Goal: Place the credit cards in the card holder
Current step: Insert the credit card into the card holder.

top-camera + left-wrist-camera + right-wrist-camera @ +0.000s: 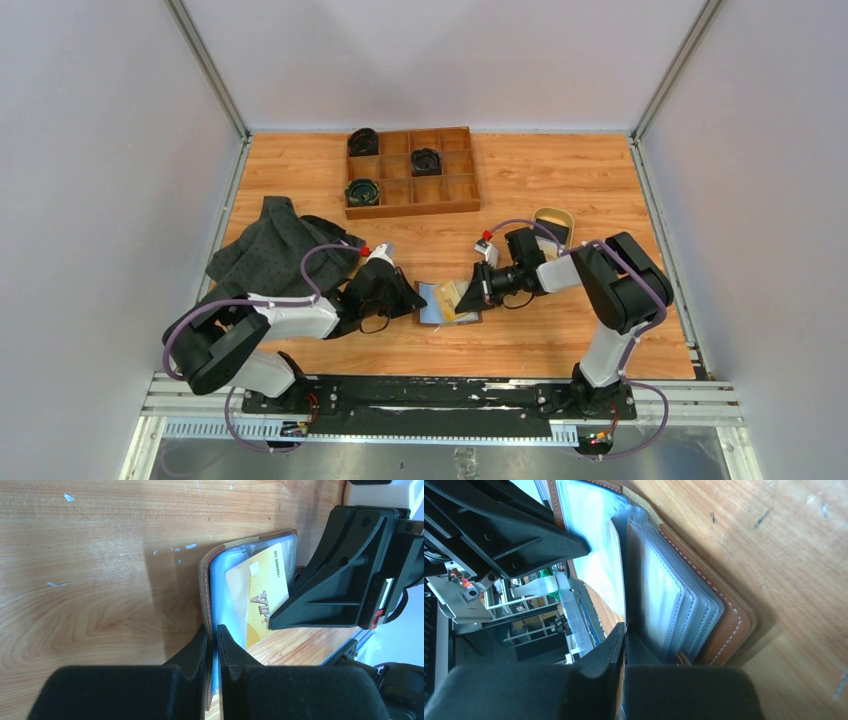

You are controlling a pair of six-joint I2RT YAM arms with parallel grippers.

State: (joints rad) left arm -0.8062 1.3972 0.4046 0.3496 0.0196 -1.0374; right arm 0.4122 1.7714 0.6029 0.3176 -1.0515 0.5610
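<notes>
Pale walls (100,150) enclosed the wood-grain table (560,180). The card holder (440,308) lay open, long axis left-right; left gripper (214,640) pinched it, right gripper (625,640) clamped 1 gold card (265,595).

Grainy, scuffed wood tabletop (100,580); stitched brown leather card holder (729,625) with glossy clear plastic sleeves (664,595); smooth gold plastic card (265,600).
</notes>
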